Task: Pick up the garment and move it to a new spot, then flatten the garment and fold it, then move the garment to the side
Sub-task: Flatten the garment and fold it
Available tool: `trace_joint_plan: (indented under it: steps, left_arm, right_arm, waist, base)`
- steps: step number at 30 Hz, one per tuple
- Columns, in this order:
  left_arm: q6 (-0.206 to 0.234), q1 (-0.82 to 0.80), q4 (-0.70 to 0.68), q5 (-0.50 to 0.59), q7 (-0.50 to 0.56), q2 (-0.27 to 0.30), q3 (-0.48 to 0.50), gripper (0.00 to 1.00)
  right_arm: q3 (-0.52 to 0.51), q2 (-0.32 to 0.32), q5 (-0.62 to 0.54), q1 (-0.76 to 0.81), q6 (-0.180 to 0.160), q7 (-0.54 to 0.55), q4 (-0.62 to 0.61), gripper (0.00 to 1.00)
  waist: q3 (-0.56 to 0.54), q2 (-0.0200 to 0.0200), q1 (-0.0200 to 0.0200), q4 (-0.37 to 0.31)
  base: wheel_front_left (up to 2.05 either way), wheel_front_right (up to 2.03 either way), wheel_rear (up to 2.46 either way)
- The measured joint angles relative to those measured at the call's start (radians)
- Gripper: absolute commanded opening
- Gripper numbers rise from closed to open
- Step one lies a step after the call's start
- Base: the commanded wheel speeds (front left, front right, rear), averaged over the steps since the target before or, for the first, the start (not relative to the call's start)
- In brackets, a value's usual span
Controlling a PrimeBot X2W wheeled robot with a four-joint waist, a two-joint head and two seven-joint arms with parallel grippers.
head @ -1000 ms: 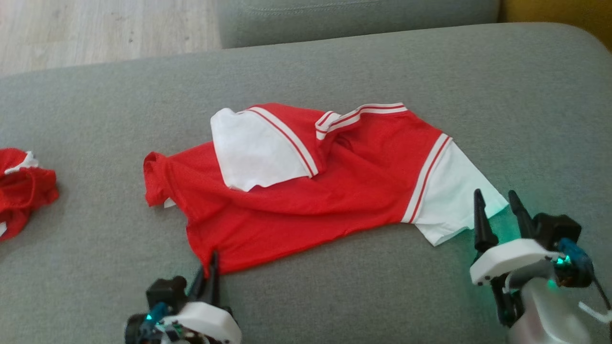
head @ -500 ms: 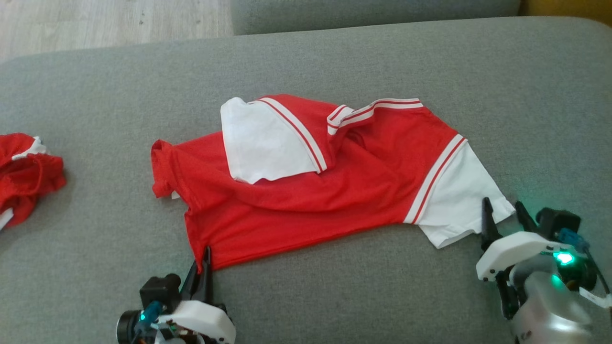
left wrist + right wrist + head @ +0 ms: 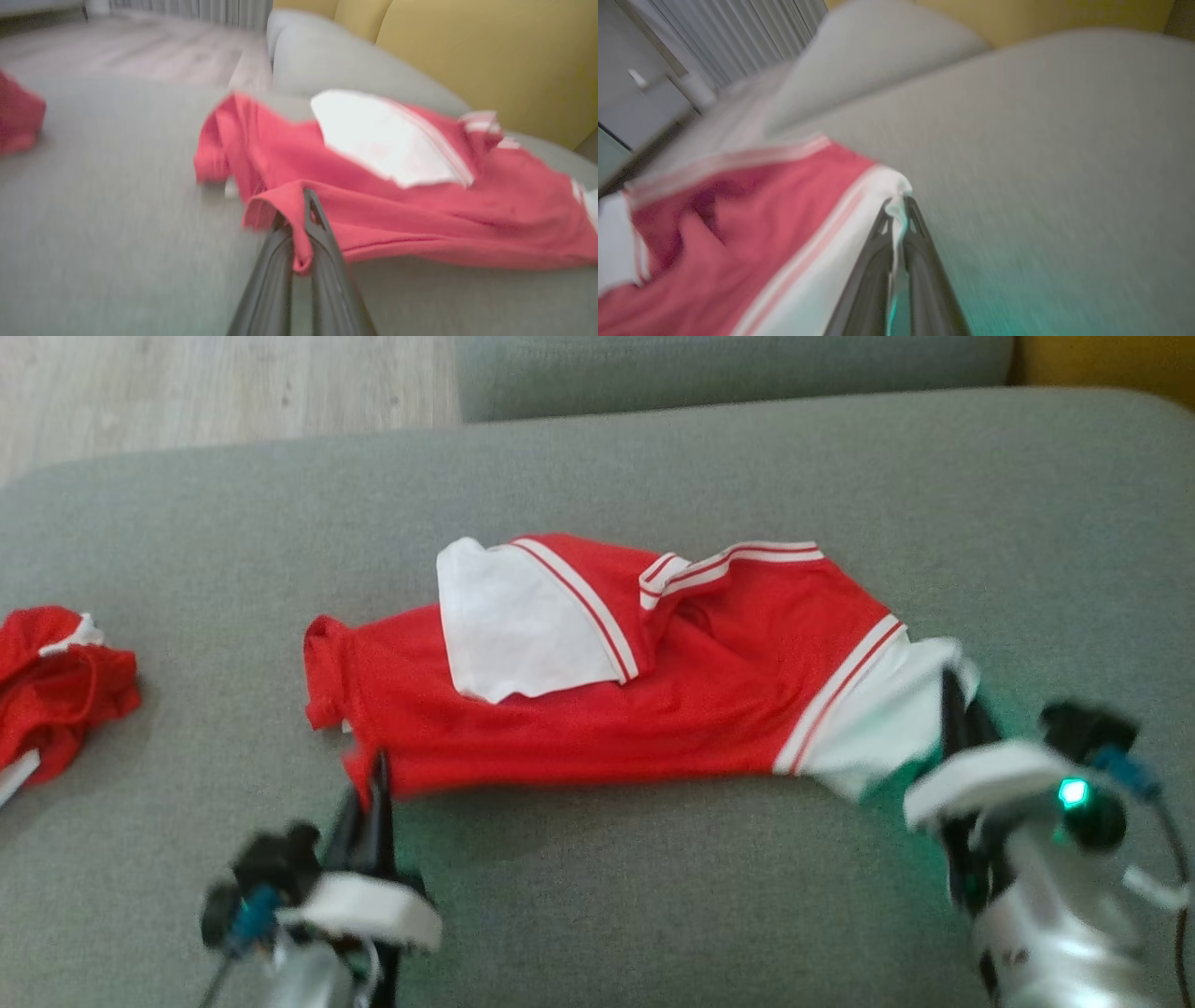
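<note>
Garment (image 3: 653, 709) lies on sofa cushion (image 3: 653, 896), left claw (image 3: 378, 775) clamped on red hem (image 3: 275, 200), right claw (image 3: 957, 695) on white sleeve (image 3: 878, 719); thin pinches, uneven lift could slip either.

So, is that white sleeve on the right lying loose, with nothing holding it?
No, the right wrist view shows the right jaws pinched shut on the edge of the sleeve.

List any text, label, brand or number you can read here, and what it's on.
None readable. The red and white shirt shows plain stripes, no print; a white scrap at its edge is too blurred to tell. The other red garment and grey cushion bear no lettering.
</note>
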Motion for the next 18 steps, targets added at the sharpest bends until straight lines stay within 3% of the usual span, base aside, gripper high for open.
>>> trace_joint_plan:
  steps: [7,13,18]
  left_arm:
    - [-0.05,-0.122,-0.183,0.085,0.0,0.034,0.086,0.0]
    - [-0.067,-0.266,-0.261,0.097,-0.001,0.081,0.117,0.0]
    - [-0.071,-0.436,-0.313,0.11,0.021,0.149,0.129,0.0]
  right_arm:
    - [0.126,-0.035,0.232,-0.029,0.0,0.0,-0.382,0.0]
    - [0.147,-0.113,0.359,-0.101,0.0,0.0,-0.529,0.0]
    - [0.123,-0.161,0.461,-0.237,0.0,0.068,-0.641,0.0]
  waist:
    - [-0.067,0.0,-0.0001,-0.006]
    - [-0.116,0.0,-0.0002,-0.012]
    - [-0.142,0.0,-0.0001,-0.017]
  base:
    - [0.0,0.0,0.0]
    - [0.0,0.0,0.0]
    - [0.0,0.0,0.0]
